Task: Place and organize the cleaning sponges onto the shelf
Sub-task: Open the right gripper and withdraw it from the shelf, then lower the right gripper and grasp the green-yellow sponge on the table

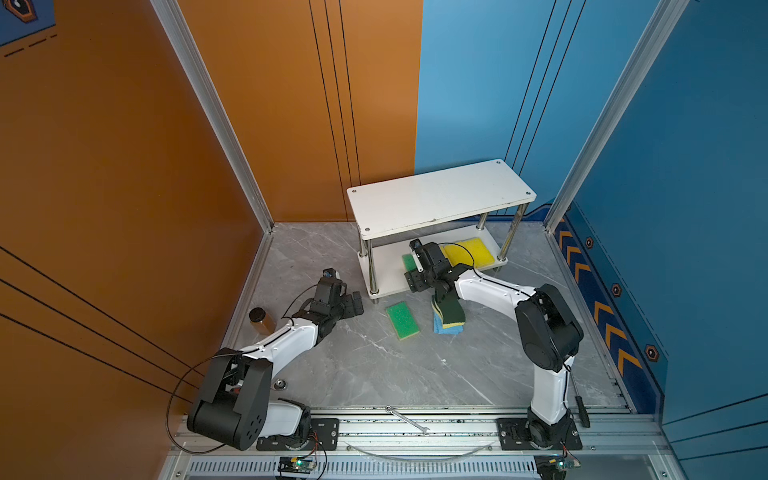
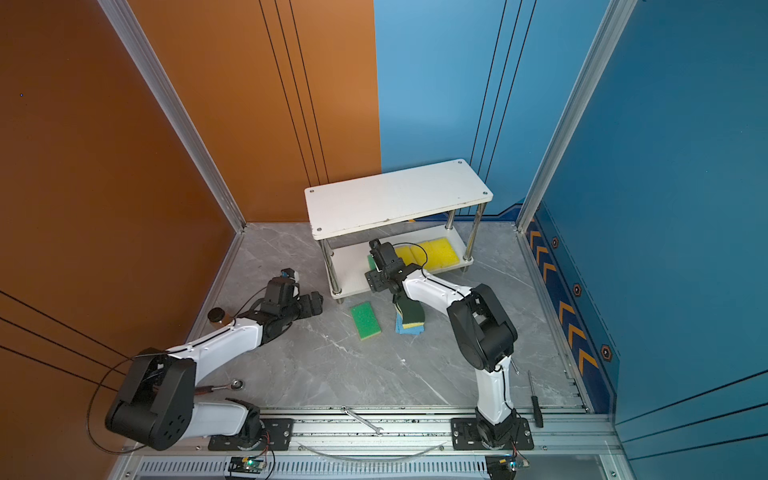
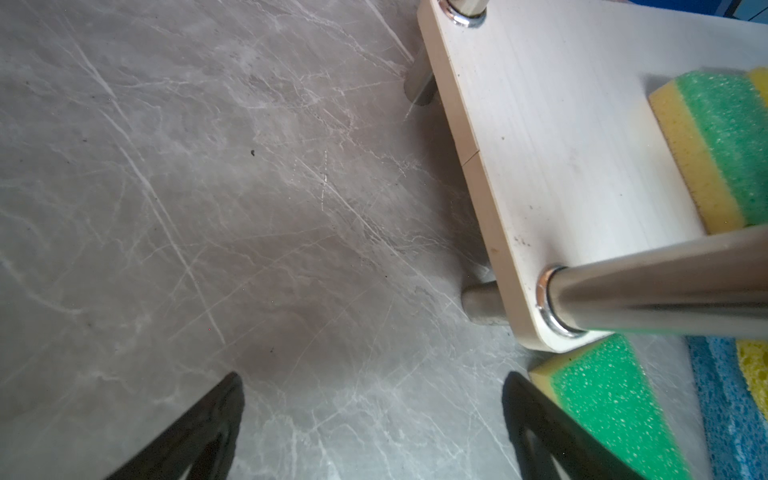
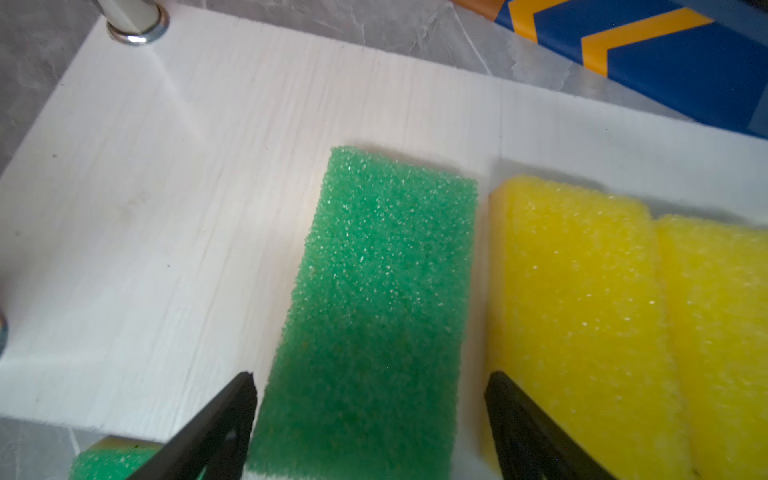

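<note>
The shelf (image 1: 440,199) (image 2: 395,195) stands at the back of the marble floor. On its lower board (image 4: 166,208) lie a green sponge (image 4: 374,291) (image 1: 408,262) and, beside it, two yellow sponges (image 4: 582,311) (image 1: 469,250). My right gripper (image 4: 370,376) is open, its jaws straddling the green sponge's near end without pinching it. On the floor in front lie another green-on-yellow sponge (image 1: 402,320) (image 3: 615,403) and a pile with a dark-green-topped sponge (image 1: 449,309) over a blue one (image 1: 446,328). My left gripper (image 3: 372,374) (image 1: 355,305) hangs open and empty near the shelf's front left foot.
A brown bottle (image 1: 259,320) stands by the left wall behind my left arm. A wrench (image 1: 409,419) and a screwdriver (image 1: 582,409) lie near the front rail. Orange and blue walls close the cell on three sides.
</note>
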Robot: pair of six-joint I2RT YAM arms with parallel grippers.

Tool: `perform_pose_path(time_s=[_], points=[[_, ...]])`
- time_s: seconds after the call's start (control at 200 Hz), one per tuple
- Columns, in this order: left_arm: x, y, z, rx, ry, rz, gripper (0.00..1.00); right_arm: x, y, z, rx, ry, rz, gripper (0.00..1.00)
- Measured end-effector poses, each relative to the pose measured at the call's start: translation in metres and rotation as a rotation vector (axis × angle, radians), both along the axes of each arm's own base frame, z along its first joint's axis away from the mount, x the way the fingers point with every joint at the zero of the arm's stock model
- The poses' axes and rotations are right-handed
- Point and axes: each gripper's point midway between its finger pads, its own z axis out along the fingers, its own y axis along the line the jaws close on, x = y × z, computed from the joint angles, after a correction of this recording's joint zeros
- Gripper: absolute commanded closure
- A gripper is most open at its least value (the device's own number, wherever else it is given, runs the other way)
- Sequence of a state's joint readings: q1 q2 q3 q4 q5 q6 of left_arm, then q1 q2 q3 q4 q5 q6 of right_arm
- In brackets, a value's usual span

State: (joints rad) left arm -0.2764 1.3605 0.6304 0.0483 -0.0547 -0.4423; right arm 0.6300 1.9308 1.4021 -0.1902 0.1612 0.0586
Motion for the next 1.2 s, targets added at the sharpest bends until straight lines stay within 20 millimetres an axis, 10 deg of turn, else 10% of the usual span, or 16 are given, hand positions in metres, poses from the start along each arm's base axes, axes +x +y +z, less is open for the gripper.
perform_pose_path(time_s=[0.29,0.576,0.901,1.202], points=[[0.000,0.000,0.000,0.000,0.000,0.000,0.02,-0.018,-0.001,0.048,0.039,-0.070,0.041,0.11],[0.000,0.000,0.000,0.000,-0.001,-0.001,0.02,-0.082,0.010,0.058,0.070,-0.010,0.172,0.07],[0.001,-0.001,0.001,-0.002,-0.005,-0.001,0.02,-0.159,0.019,-0.004,0.117,0.165,0.193,0.06],[-0.001,-0.001,-0.002,-0.003,0.000,-0.003,0.02,-0.169,0.029,-0.024,0.139,0.201,0.148,0.05]])
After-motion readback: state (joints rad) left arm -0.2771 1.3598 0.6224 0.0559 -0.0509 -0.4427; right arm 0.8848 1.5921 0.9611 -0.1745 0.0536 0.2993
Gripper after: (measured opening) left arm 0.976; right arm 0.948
